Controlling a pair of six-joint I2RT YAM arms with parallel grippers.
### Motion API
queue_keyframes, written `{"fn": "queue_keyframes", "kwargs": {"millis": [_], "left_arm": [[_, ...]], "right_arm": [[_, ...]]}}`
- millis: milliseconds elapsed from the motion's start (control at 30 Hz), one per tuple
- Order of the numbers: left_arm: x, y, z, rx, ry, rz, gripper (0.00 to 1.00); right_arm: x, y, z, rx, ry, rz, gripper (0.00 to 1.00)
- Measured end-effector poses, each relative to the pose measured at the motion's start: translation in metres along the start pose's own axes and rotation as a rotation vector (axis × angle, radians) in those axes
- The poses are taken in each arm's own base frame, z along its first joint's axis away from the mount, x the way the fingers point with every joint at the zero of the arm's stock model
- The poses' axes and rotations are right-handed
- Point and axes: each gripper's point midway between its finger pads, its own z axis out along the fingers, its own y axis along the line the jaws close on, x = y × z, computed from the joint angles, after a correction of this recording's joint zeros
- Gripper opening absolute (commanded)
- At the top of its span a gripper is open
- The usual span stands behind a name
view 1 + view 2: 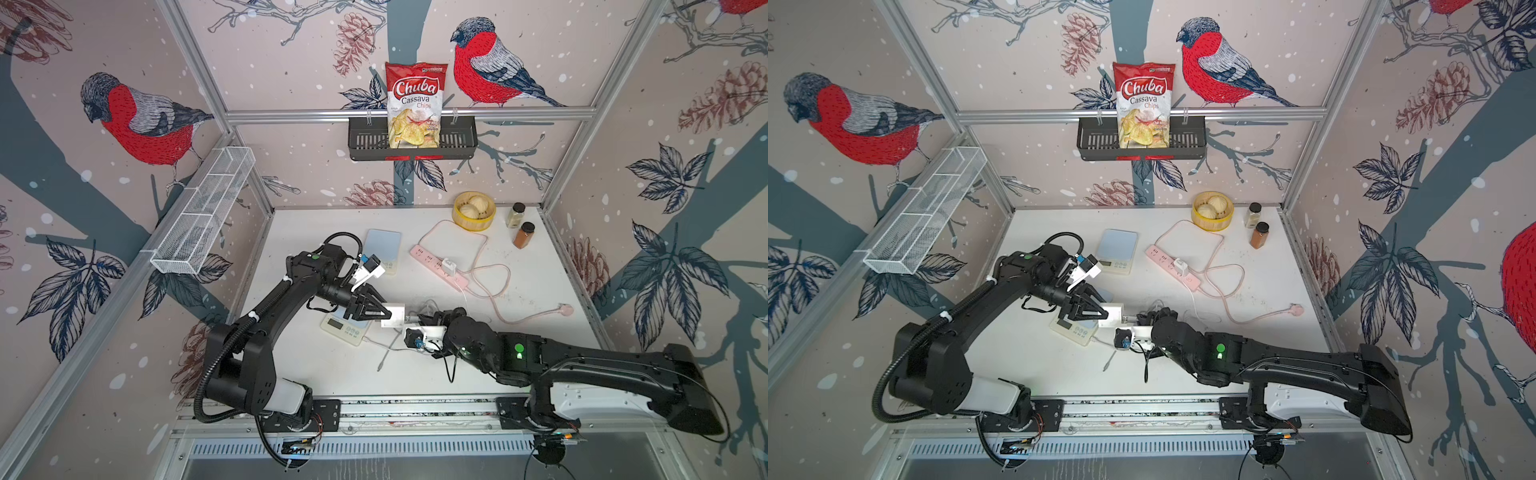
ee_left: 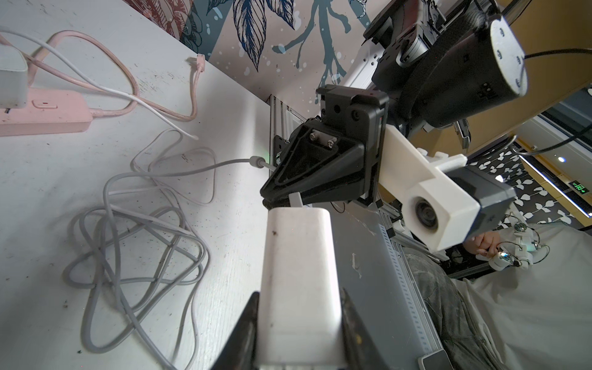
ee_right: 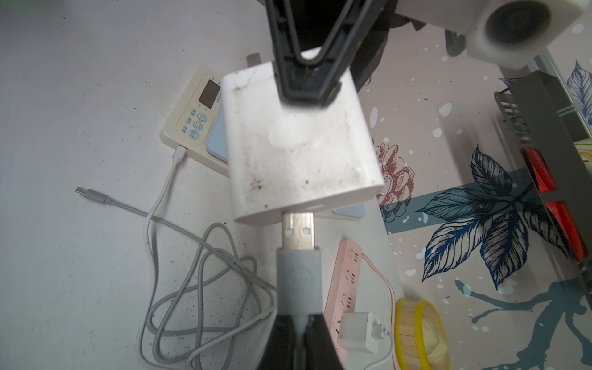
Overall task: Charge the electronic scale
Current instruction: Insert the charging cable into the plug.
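My left gripper point(image 1: 384, 313) point(image 2: 299, 298) is shut on a white charger block point(image 1: 393, 316) point(image 3: 298, 147) held above the table. My right gripper point(image 1: 415, 319) point(image 3: 298, 317) is shut on the grey USB plug point(image 3: 298, 278). Its metal tip meets the block's end face, and most of the metal still shows. Under the block lies a cream electronic scale point(image 1: 340, 326) point(image 3: 195, 118) with a white cable point(image 3: 179, 153) plugged into its side. A second scale point(image 1: 382, 247) with a pale blue top sits farther back. The grey cable point(image 2: 134, 243) lies coiled on the table with its small end point(image 3: 93, 195) loose.
A pink power strip point(image 1: 440, 266) with a white adapter point(image 3: 358, 330) in it lies right of centre, its cord looping on the table. A bamboo steamer point(image 1: 473, 210) and two spice jars point(image 1: 516, 215) stand at the back right. A chips bag point(image 1: 415, 104) sits in a wall basket.
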Motion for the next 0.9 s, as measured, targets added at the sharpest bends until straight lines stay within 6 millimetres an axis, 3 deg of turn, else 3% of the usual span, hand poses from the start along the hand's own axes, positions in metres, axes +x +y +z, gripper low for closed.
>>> {"fn": "queue_keyframes", "kwargs": {"millis": [900], "left_arm": [[-0.003,-0.006,0.000,0.022,-0.027,-0.013,0.00]], "right_arm": [[0.000,-0.012,0.010,-0.004,0.047,-0.071,0.00]]}}
